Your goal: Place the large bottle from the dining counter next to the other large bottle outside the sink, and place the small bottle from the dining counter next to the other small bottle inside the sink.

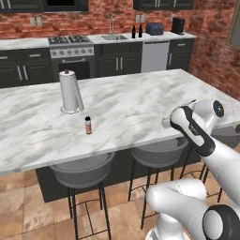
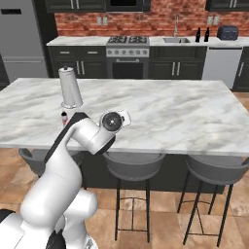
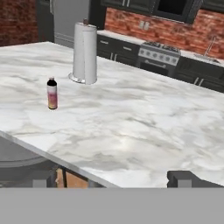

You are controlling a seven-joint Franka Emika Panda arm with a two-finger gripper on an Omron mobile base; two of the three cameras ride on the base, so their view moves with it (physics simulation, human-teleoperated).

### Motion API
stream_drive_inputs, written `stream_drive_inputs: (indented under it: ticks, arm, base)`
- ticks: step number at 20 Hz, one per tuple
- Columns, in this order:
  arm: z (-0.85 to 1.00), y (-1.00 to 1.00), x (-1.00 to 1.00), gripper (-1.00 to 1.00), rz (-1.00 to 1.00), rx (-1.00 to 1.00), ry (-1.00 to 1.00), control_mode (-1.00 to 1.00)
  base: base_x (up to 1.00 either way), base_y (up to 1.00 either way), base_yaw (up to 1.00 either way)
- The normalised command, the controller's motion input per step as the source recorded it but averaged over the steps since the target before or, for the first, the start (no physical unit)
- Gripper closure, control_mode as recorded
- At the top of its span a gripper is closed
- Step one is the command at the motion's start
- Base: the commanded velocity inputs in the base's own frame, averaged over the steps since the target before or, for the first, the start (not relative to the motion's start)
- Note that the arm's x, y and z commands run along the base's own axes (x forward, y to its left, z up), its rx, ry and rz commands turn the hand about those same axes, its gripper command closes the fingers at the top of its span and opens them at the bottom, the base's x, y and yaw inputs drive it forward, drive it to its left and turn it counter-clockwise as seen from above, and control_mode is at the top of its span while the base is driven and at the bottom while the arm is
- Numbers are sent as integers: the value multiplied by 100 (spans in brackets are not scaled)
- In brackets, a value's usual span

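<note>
The small dark-capped bottle with a pink-orange label (image 3: 52,93) stands upright on the white marble dining counter (image 3: 131,118), at seven o'clock from the white paper-towel roll (image 3: 85,53). The gripper (image 3: 113,181) is spread, holding nothing, well short. Risk: a hurried approach topples this narrow bottle.

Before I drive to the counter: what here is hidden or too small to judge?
- Inside of the sink: too far and small in both base views.
- Two dark bottles by the sink: size unreadable.
- Small bottle: in the right base view, partly behind the arm.
- Gripper: only its fingertips show, in the hand view.
</note>
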Motion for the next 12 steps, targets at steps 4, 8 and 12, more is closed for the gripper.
stream_drive_inputs:
  ticks: [4,8,12]
  arm:
    - [0,0,0,-100,0,0,0,100]
    - [0,0,0,-100,0,0,0,100]
    - [0,0,0,-100,0,0,0,100]
  base:
    - [0,52,0]
    - [0,23,5]
    - [2,17,13]
